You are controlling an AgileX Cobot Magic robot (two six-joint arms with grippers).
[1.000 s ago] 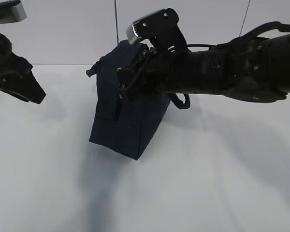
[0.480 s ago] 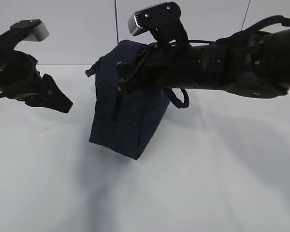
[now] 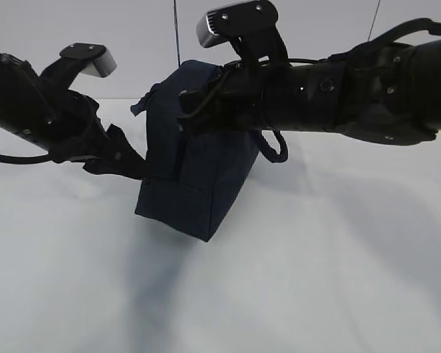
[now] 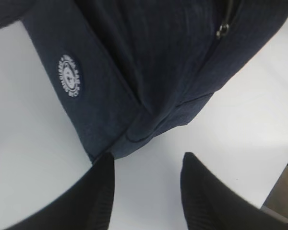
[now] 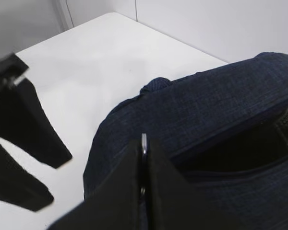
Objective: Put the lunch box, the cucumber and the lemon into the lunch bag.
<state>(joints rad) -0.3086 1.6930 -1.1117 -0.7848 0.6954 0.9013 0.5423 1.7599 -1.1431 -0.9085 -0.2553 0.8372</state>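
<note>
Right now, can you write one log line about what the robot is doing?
right gripper: shut on ring pull | left gripper: open, at lunch bag corner | bag: on table

left end effector (image 4: 146, 191) parted, right end effector (image 5: 143, 165) clamped

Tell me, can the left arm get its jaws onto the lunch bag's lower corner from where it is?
Probably yes. The left gripper is open, and the lunch bag corner sits just ahead of its jaws with only bare table between. The right gripper is pinched shut up at the zipper, clear of that corner.
</note>
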